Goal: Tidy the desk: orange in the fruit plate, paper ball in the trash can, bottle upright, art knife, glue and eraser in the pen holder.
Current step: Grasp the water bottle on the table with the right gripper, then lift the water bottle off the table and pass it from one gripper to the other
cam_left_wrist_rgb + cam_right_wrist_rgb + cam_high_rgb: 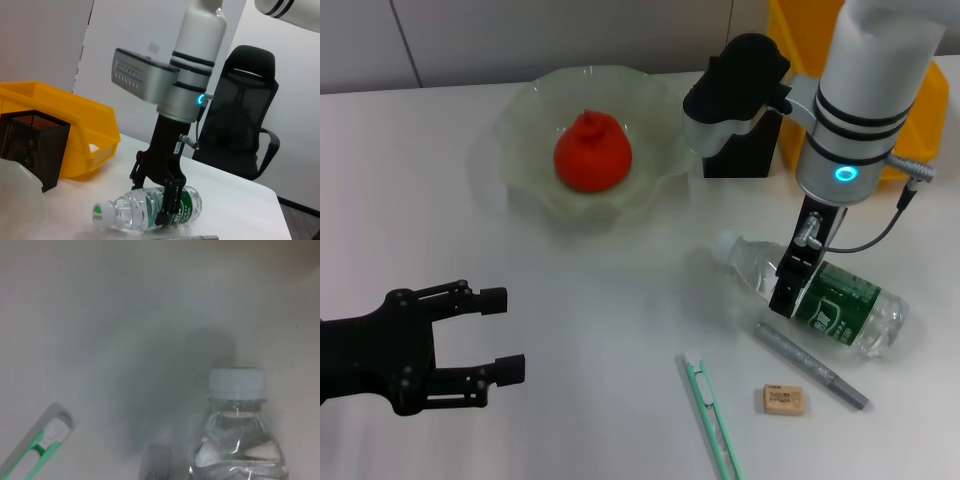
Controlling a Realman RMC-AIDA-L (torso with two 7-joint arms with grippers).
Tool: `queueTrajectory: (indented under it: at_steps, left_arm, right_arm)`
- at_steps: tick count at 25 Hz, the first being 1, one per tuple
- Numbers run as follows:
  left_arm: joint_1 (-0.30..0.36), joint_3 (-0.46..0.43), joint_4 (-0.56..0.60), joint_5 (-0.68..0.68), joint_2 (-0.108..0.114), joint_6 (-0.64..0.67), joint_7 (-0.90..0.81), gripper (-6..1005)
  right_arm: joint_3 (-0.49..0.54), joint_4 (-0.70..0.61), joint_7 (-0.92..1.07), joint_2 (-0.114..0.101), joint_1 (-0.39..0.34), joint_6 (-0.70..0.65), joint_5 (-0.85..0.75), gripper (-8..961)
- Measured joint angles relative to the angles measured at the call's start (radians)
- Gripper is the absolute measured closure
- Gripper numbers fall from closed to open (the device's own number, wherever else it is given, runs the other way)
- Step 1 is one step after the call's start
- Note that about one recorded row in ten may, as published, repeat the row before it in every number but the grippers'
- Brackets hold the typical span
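Setting: white bench (620, 330) under a pale wall, black office chair (245, 115) off behind it in the left wrist view.
Landmark: bottle (820, 295), lying on its side on the bench, cap toward the fruit plate, base toward the robot's right; all places below given from it.
Left gripper (485, 335): far to the left of the bottle, raised well above bare bench, fingers spread wide, holding nothing; parked.
Fruit plate (520, 115): up and left of the bottle, well apart, with the orange (592, 152) already sitting in its middle.
Art knife (712, 420): green-and-white, flat on the bench, below and left of the bottle, near its cap end.
Glue (810, 365): grey stick, just below the bottle, roughly parallel to it.
Eraser (783, 400): below the bottle, just beside the glue.
Pen holder (745, 150): above the bottle, partly hidden by the right arm, nothing visible inside.
Right gripper (160, 197): straight down over the bottle's labelled middle, fingers open astride the body, not clearly squeezing.
Key relation: bottle directly beneath the right gripper, long axis running across the gap between the fingers; right arm far nearer than the left.
Trash can (925, 120): yellow, above and right of the bottle, behind the arm.
Likely step: closing on the bottle, then tipping it upright.
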Motion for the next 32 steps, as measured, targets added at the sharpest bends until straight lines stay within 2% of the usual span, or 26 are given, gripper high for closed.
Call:
queueTrajectory:
  at_steps: [22, 25, 32]
  left_arm:
    - [-0.004, -0.001, 0.000, 0.000, -0.003, -0.004, 0.000, 186]
    - [0.000, -0.001, 0.000, 0.000, -0.003, -0.004, 0.000, 187]
    - [0.002, -0.001, 0.000, 0.000, -0.003, -0.004, 0.000, 188]
  right_arm:
    - [-0.075, 0.053, 0.010, 0.003, 0.000, 0.042, 0.036, 119]
    - [-0.075, 0.025, 0.010, 0.003, -0.010, 0.028, 0.036, 120]
    - [-0.064, -0.130, -0.003, -0.004, -0.078, -0.036, 0.053, 145]
